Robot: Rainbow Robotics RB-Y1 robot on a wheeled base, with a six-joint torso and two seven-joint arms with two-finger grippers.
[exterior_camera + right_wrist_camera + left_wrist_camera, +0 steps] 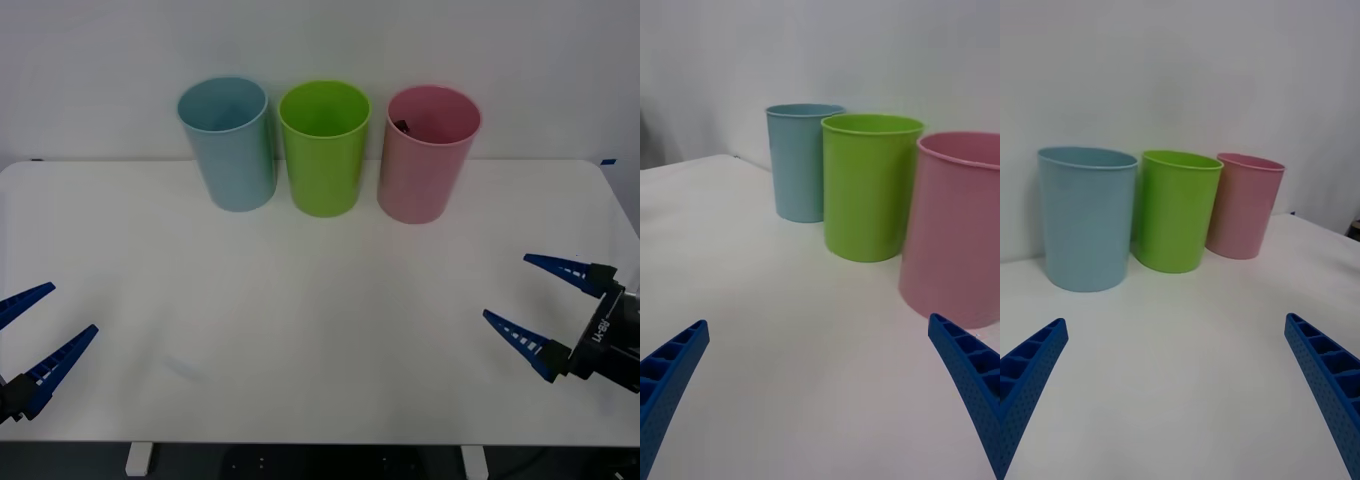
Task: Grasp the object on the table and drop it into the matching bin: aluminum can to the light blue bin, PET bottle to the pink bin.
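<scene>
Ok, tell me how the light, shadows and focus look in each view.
Front view: even soft light, faint shadows beside the tall light blue plastic bin, the lime green plastic bin and the tall pink plastic bin on the white table. Right wrist view: the pink bin nearest, its edges softened. Left wrist view: bins fairly crisp, no glare.
</scene>
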